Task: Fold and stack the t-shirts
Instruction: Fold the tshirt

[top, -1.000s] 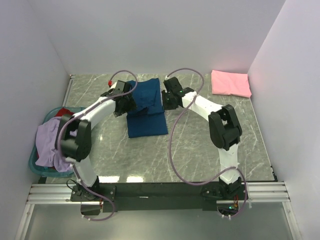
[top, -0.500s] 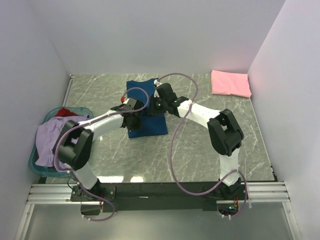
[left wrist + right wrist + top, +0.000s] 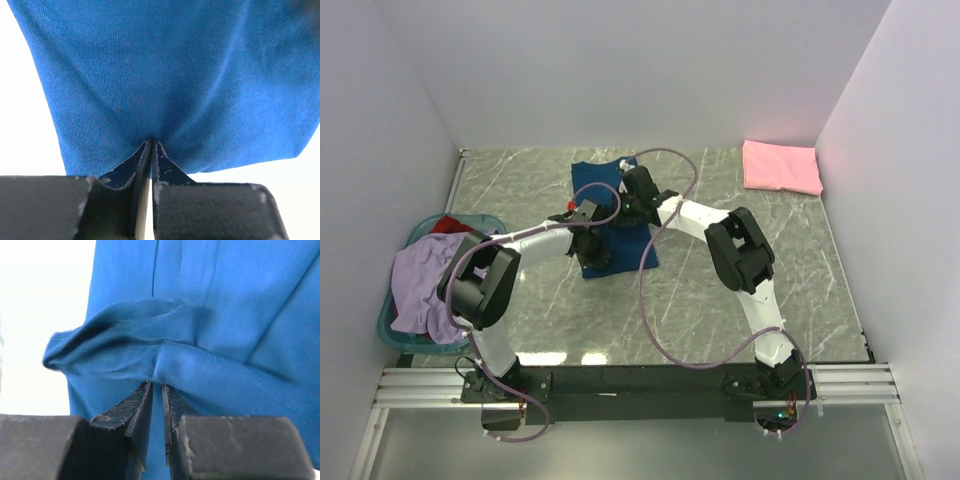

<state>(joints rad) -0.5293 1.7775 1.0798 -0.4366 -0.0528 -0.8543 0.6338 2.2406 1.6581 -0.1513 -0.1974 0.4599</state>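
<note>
Grey marbled tabletop (image 3: 714, 305) holds the navy blue cloth t-shirt (image 3: 588, 178) at its far middle. Both the left gripper (image 3: 151, 142) and right gripper (image 3: 156, 385) pinch its folds; such thin bites could slip mid-fold.

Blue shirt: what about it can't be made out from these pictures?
- How much of the blue shirt the left gripper and right gripper pinch: hidden inside the grip, wrist views.
- Its middle, top view: both grippers cover it.
- Its outline, wrist views: cut off by the frame edges.
</note>
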